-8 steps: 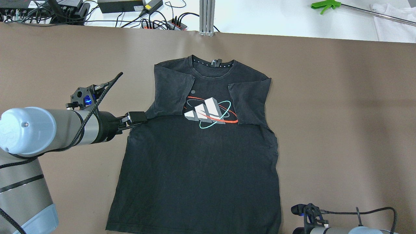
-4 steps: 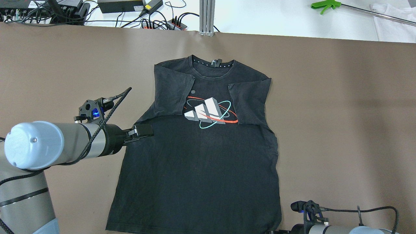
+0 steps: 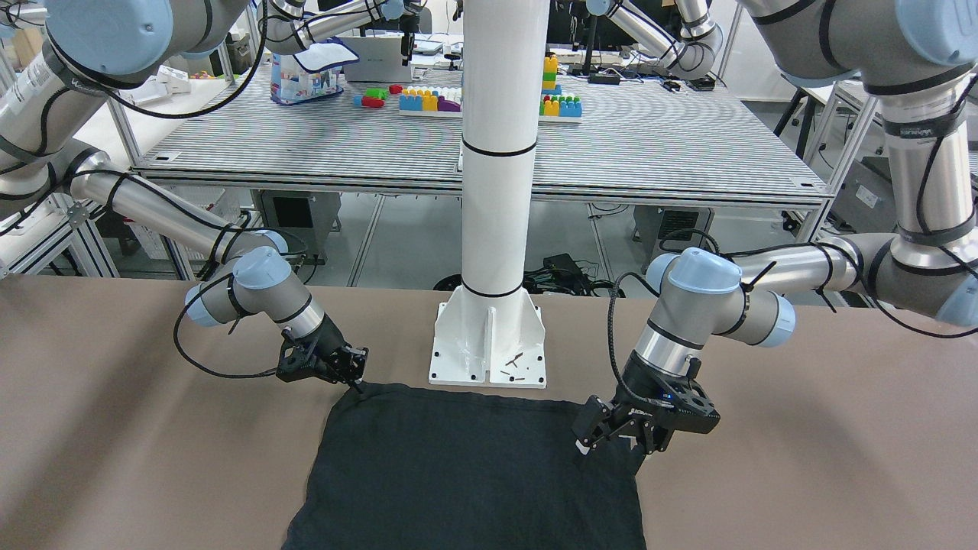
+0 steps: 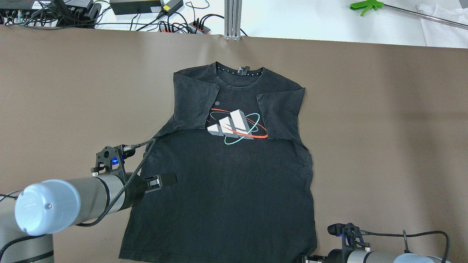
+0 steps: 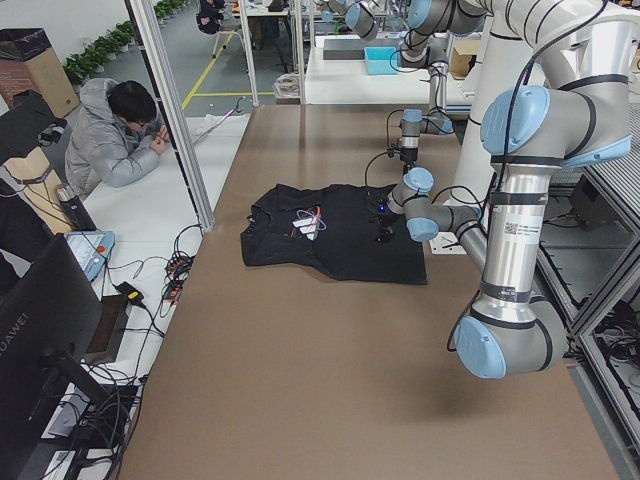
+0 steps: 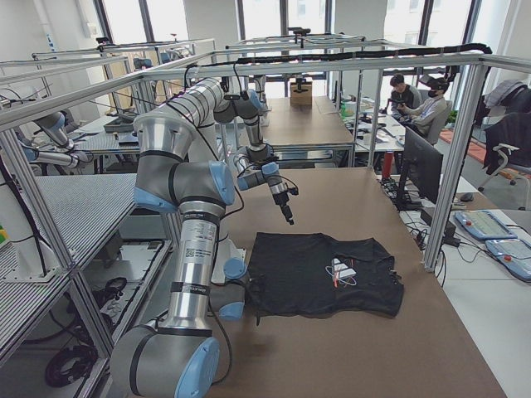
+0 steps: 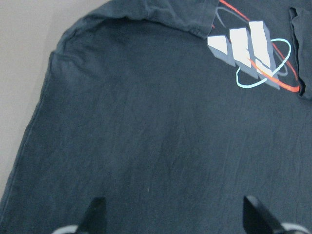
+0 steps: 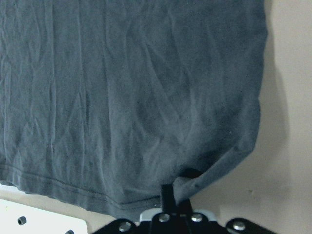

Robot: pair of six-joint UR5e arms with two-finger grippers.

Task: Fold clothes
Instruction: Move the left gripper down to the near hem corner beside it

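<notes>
The left gripper [image 4: 169, 179], fingers apart, now hovers farther down the side of the shirt [image 4: 226, 190]; the right gripper [image 3: 356, 383] pinches its hem corner.

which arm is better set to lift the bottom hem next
Right: the right gripper pinches the t-shirt at its hem corner, while the left gripper hangs open over the mid-body, away from the hem.
</notes>
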